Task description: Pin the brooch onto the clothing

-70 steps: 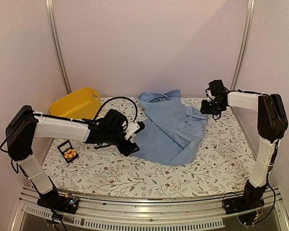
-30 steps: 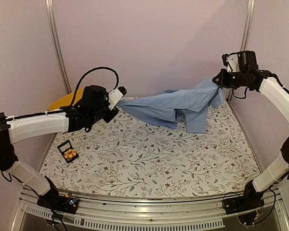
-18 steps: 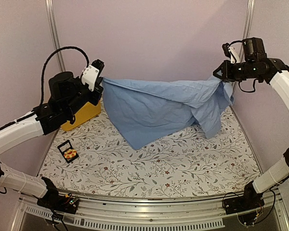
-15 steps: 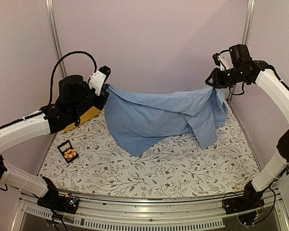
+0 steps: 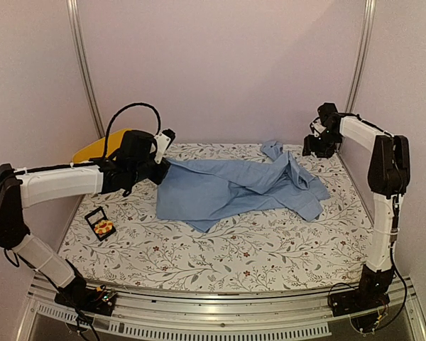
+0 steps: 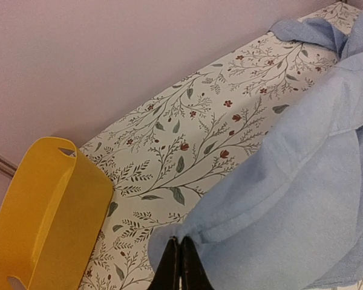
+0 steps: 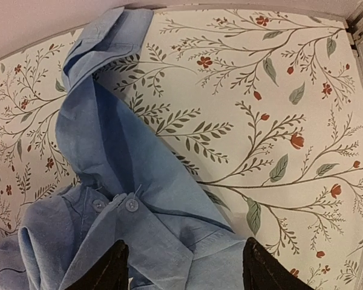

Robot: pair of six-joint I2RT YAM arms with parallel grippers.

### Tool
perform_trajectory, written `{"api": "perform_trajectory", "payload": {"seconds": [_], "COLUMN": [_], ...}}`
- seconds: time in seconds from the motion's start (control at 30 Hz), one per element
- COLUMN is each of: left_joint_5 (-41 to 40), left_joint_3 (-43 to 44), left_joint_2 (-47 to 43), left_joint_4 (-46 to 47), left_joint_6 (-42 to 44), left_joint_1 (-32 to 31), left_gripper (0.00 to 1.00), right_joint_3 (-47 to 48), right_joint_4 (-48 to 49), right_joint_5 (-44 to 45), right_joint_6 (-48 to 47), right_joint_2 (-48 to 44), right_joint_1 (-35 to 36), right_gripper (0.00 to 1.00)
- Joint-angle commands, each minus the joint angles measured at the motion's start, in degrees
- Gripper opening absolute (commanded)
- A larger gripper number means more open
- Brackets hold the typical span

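Orange brooch (image 5: pixel 104 227), overhead view only

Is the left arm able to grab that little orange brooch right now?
Probably not yet: the left tool is shut on the shirt and must let go first. Otherwise the way looks free: the brooch lies uncovered in its black box, on that arm's side, clear of the shirt.

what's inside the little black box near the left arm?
The brooch, orange-yellow with red bits, lies in the open black box. Its pin and the box floor beneath it are covered.
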Motion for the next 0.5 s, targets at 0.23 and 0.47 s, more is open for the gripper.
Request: {"api": "perform_trajectory", "payload": {"seconds": [0.23,0.47], "left_joint_5": [-0.82,-0.52], "left_joint_3": [2.66,2.76], "left_joint_2": [1.28,1.38], "left_joint_4": [-0.78,-0.50], "left_joint_6": [-0.78,-0.52], "left_joint_1": [1.26,1.50], "left_gripper": [0.00,0.00], "right_joint_3": [-34.80,-41.31], "right_joint_4": [15.92,26.89], "right_joint_5": [2.04,-11.78], "right_joint_6": [0.72,11.86], "right_joint_2": [-27.96,-25.59], "right_joint_1": [10.94,12.02], "right_gripper": [0.39,0.25]}}
